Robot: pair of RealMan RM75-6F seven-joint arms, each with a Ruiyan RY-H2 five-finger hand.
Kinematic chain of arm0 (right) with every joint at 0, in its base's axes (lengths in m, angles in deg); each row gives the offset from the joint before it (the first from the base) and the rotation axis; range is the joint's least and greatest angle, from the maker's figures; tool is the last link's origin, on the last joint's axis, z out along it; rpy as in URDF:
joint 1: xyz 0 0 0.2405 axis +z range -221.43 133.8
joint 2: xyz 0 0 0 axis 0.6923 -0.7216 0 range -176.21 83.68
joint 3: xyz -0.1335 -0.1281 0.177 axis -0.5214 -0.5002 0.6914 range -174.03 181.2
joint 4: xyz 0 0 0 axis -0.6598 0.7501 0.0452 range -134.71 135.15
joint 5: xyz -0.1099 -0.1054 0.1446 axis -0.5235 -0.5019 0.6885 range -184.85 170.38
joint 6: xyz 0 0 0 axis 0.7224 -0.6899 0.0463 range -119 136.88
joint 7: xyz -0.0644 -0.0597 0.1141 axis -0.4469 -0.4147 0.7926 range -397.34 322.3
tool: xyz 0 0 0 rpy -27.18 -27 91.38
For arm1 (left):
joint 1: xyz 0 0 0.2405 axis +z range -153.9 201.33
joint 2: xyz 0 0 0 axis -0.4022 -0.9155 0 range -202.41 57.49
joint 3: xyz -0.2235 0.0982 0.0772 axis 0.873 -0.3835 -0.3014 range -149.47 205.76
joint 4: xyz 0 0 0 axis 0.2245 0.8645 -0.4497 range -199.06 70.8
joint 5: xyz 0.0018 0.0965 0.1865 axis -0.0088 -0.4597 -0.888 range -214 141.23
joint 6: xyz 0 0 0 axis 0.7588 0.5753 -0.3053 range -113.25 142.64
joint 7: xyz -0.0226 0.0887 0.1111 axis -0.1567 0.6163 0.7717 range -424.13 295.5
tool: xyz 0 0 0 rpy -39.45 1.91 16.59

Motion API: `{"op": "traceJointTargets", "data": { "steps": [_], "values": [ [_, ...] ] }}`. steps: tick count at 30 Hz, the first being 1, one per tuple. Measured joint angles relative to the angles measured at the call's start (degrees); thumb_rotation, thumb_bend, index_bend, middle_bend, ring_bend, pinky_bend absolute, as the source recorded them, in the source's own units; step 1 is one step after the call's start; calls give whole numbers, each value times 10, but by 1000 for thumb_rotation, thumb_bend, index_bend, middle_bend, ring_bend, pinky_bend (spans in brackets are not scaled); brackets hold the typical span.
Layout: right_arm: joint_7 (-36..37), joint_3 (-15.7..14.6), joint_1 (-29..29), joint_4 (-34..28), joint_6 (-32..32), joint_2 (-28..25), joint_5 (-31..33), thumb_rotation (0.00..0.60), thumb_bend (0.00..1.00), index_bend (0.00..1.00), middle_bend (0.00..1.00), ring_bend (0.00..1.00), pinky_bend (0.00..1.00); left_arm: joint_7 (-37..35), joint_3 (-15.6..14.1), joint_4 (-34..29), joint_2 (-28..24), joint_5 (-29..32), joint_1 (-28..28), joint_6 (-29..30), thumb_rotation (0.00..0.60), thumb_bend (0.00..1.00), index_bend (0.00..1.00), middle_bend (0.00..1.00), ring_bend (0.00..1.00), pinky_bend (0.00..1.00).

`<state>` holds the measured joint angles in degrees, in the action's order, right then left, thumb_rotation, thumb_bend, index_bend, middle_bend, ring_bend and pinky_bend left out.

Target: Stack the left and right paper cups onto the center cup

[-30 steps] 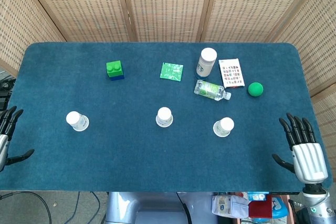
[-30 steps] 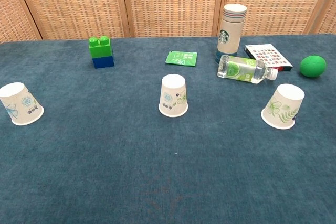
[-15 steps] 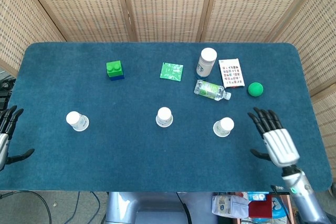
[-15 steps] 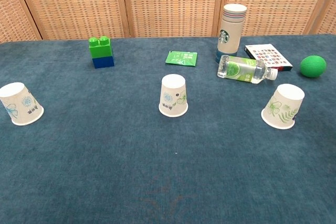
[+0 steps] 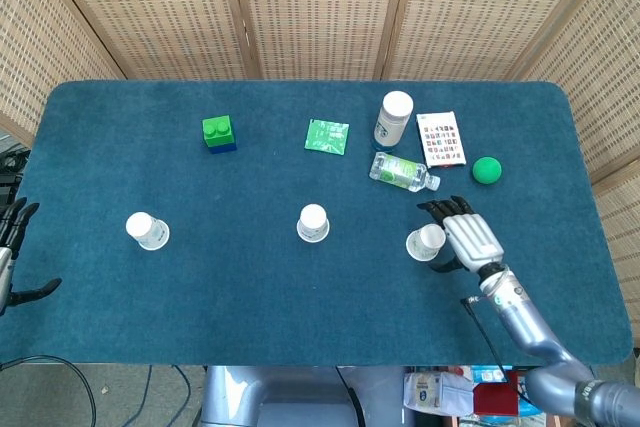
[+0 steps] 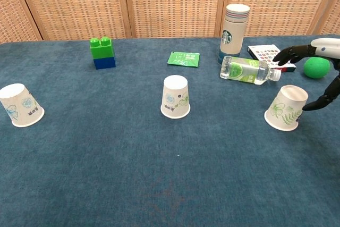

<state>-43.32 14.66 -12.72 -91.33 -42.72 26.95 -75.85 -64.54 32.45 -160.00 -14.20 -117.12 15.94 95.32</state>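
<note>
Three upside-down paper cups stand in a row on the blue cloth: the left cup (image 5: 147,231) (image 6: 20,106), the center cup (image 5: 313,223) (image 6: 176,97) and the right cup (image 5: 426,242) (image 6: 287,108). My right hand (image 5: 468,238) (image 6: 317,67) hovers just right of the right cup with its fingers spread, holding nothing; I cannot tell whether it touches the cup. My left hand (image 5: 12,262) hangs at the table's left edge, far from the left cup, fingers apart and empty. It is outside the chest view.
Behind the cups lie a green brick stack (image 5: 219,133), a green packet (image 5: 327,136), a white tumbler (image 5: 393,119), a water bottle on its side (image 5: 403,172), a card box (image 5: 441,139) and a green ball (image 5: 486,170). The bottle lies close behind the right cup.
My right hand has moved left and forward from the table's right edge to just beside the right cup. The cups and my left hand stay where they were.
</note>
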Motion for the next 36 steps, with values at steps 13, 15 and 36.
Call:
{"op": "traceJointTargets", "data": {
  "steps": [13,15,36],
  "values": [
    [-26,-1,34,77,22,59,48,600,285,432,499,388,249,10,-1,2,4,8,-10,-20,600,133,0,0,0,0],
    [-26,-1,37,84,23,64,50,600,314,449,510,396,257,14,0,2,5,13,-10,-20,600,133,0,0,0,0],
    [21,1,41,45,-14,43,-19,600,428,503,558,445,410,21,1,-3,6,22,-12,-26,600,133,0,0,0,0]
  ]
}}
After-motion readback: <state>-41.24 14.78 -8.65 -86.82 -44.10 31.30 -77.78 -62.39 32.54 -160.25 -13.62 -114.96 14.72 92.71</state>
